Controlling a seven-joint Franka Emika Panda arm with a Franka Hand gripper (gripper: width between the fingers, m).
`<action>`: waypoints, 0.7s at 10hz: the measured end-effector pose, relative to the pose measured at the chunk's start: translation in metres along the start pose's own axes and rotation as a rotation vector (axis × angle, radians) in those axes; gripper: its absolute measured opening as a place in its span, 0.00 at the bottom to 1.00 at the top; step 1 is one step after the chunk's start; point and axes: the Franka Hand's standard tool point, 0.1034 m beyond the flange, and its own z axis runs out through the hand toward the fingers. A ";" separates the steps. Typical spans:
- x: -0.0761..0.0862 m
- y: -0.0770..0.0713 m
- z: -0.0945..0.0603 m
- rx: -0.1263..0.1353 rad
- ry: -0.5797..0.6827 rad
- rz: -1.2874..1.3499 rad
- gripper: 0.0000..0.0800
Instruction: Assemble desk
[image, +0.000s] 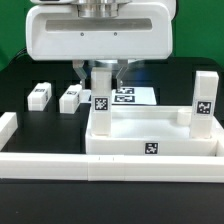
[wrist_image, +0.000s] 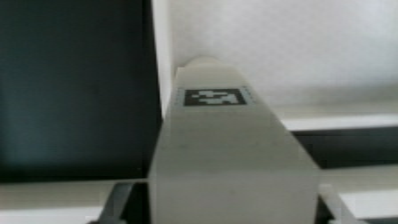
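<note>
gripper (image: 100, 76) clasps upright leg (image: 101, 103) just inside tabletop (image: 120, 146) corner rim.

One tabletop (image: 120, 147), four legs (image: 203, 100), one marker board (image: 136, 96), one gripper (image: 100, 75)

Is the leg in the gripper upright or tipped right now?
Upright: the leg stands vertical at the tabletop's corner on the exterior view's left, with the gripper clamped on its top.
</note>
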 end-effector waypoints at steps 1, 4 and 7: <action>0.000 0.001 0.000 0.001 0.000 0.085 0.36; -0.001 0.006 0.001 0.020 -0.007 0.462 0.36; 0.002 0.008 -0.001 0.013 -0.060 0.673 0.36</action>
